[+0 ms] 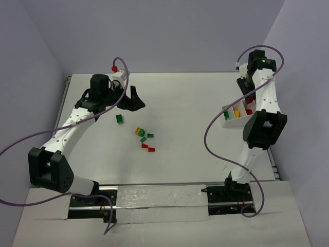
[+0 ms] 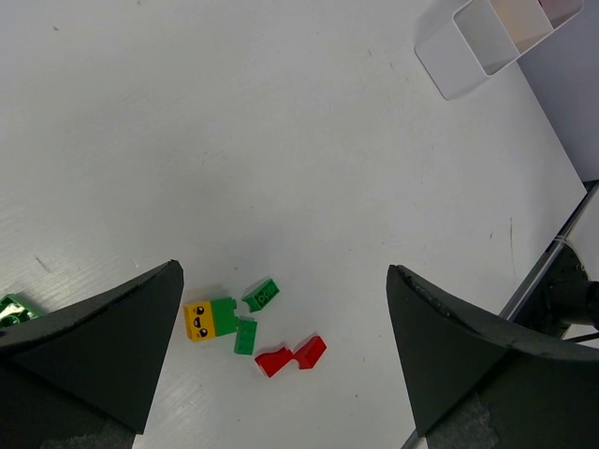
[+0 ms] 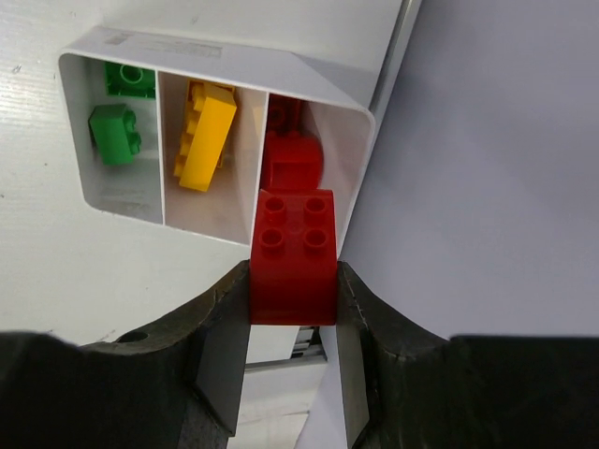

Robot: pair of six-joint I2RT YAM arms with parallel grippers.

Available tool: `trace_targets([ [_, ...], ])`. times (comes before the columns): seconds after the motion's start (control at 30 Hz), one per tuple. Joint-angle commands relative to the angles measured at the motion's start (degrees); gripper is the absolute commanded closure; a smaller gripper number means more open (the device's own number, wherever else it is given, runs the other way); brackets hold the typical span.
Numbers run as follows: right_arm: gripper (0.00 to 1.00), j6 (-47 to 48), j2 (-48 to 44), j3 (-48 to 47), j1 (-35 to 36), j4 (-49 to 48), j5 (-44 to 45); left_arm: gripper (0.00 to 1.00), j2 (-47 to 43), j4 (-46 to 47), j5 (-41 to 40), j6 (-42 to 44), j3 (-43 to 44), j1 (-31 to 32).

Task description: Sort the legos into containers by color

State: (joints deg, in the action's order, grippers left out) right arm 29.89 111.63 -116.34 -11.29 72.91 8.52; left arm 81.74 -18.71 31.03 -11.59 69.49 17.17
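Observation:
My right gripper [image 3: 292, 277] is shut on a red four-stud lego [image 3: 292, 253], held just over the right-hand compartment of the white tray [image 3: 215, 58]. That compartment holds another red brick [image 3: 292, 161]. A yellow brick [image 3: 206, 131] lies in the middle compartment and two green ones [image 3: 115, 132] in the left. My left gripper [image 2: 284, 268] hangs open above the loose legos: a yellow-and-green stack [image 2: 210, 318], two green bricks [image 2: 261, 295] and two red bricks [image 2: 290, 356]. A single green brick [image 1: 119, 119] lies apart to the left.
The tray [image 1: 235, 121] sits at the table's right side, close to the edge and the purple wall. Purple cables loop from both arms; a red cap [image 1: 113, 68] shows near the left wrist. A metal rail [image 1: 154, 195] runs along the near edge.

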Motion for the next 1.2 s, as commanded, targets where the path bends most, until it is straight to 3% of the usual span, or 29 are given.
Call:
trace_targets([
  [0.0, 0.96, -0.3, 2.1, -4.0, -0.9, -1.9, 0.7, 0.01, 0.5, -0.4, -0.6, 0.7, 3.1, 0.1],
  [0.5, 0.91, -0.1, 5.6, -5.2, -1.5, -3.0, -0.4, 0.01, 1.4, -1.2, -2.0, 0.6, 4.1, 0.1],
  [0.83, 0.82, -0.1, 7.3, -6.3, -1.8, -3.1, -0.1, 0.01, 1.8, -1.4, -2.1, 0.5, 4.3, 0.1],
  [0.93, 0.76, -0.2, 7.8, -6.2, -1.9, -3.3, 0.0, 0.01, 1.9, -1.5, -2.1, 0.6, 4.4, 0.1],
  [1.07, 0.60, -0.1, 8.2, -6.0, -2.1, -3.8, -0.1, 0.01, 2.2, -1.7, -2.2, 0.6, 4.5, 0.1],
  [1.17, 0.41, -0.2, 8.4, -6.1, -2.2, -3.8, 0.0, 0.01, 2.4, -1.8, -2.4, 0.6, 4.6, 0.1],
])
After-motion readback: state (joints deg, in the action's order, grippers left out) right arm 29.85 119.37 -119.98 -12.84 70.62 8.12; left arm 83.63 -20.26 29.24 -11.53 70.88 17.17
